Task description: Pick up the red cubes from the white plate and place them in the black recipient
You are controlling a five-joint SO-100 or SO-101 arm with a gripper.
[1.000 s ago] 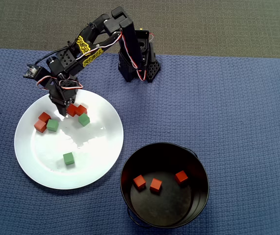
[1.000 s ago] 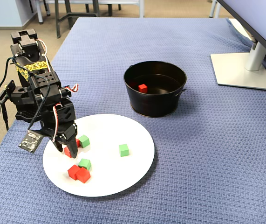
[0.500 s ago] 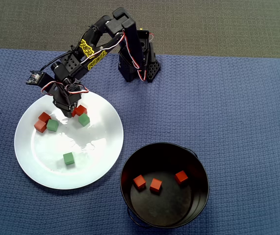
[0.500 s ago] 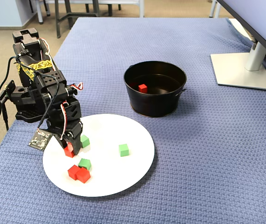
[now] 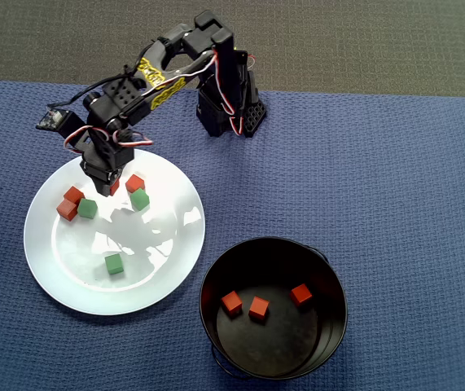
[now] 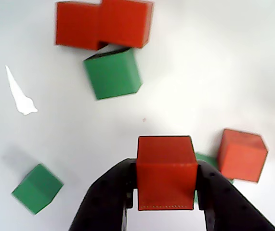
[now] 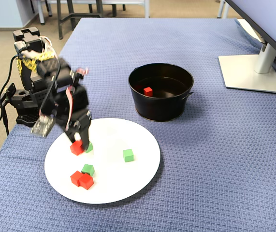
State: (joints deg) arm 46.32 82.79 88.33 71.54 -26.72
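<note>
My gripper (image 6: 166, 168) is shut on a red cube (image 6: 166, 178), low over the far left part of the white plate (image 5: 53, 269). I cannot tell whether the cube is off the surface. In the overhead view the gripper (image 5: 111, 186) has another red cube (image 5: 135, 182) and a green cube (image 5: 140, 199) close on its right. Two touching red cubes (image 5: 70, 203) lie to its left beside a green cube (image 5: 87, 208). The black recipient (image 5: 330, 326) at the lower right holds three red cubes (image 5: 258, 308). The fixed view shows the gripper (image 7: 78, 141) on the plate (image 7: 128, 183).
A third green cube (image 5: 115, 263) lies alone near the plate's middle. The arm's base (image 5: 230, 110) stands beyond the plate on the blue cloth. A monitor foot (image 7: 254, 72) stands at the far right of the table in the fixed view.
</note>
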